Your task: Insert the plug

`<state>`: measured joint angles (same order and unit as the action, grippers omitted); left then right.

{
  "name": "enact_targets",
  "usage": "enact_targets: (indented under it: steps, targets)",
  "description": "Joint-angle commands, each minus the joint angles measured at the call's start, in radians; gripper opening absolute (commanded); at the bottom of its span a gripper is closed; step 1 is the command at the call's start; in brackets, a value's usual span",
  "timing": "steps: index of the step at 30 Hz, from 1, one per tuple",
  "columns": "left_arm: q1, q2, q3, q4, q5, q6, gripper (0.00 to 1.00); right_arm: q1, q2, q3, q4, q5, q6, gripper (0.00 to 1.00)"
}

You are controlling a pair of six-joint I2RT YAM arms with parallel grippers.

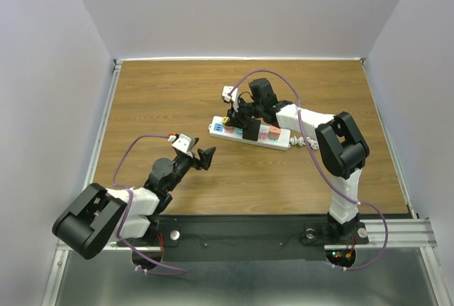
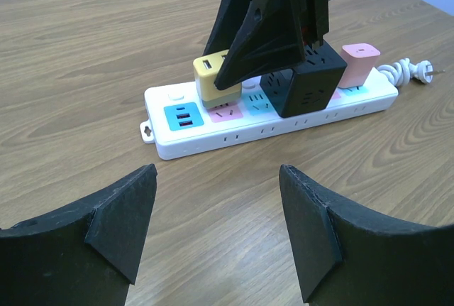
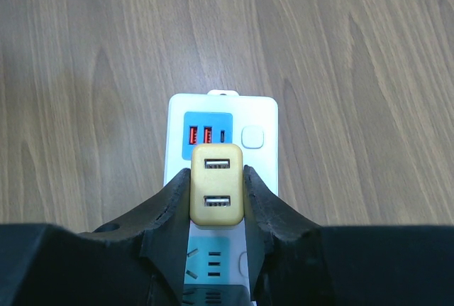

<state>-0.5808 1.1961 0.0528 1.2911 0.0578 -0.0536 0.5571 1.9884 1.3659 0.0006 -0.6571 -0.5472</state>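
Observation:
A white power strip point(image 1: 278, 140) lies on the wooden table, also in the left wrist view point(image 2: 213, 139) and the right wrist view point(image 3: 259, 111). My right gripper point(image 3: 216, 191) is shut on a yellow two-port USB plug point(image 3: 216, 185), one finger on each side. It holds the plug upright on the pink socket beside the strip's blue USB panel point(image 2: 183, 116); the plug point(image 2: 210, 83) rests on the strip. I cannot tell how deep it sits. My left gripper point(image 2: 216, 199) is open and empty, low over the table a short way in front of the strip.
A black adapter point(image 2: 305, 82) and a pink adapter point(image 2: 358, 64) stand in the strip to the right of the yellow plug. The strip's coiled white cord and plug point(image 2: 408, 70) lie at its right end. White walls surround the table point(image 1: 177, 93).

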Motion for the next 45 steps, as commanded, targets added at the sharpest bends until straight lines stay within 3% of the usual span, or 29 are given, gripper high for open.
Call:
enact_targets:
  steps: [1,31,45]
  targets:
    - [0.002,-0.013,0.025,0.191,0.013,0.006,0.80,0.000,-0.013,-0.022,0.004,0.080,-0.030,0.01]
    - [0.002,-0.046,0.013,0.185,0.025,0.000,0.80,0.038,-0.028,-0.122,-0.085,0.459,0.093,0.00]
    - [0.002,-0.056,0.009,0.183,0.028,-0.003,0.80,0.040,-0.023,-0.201,-0.085,0.496,0.177,0.00]
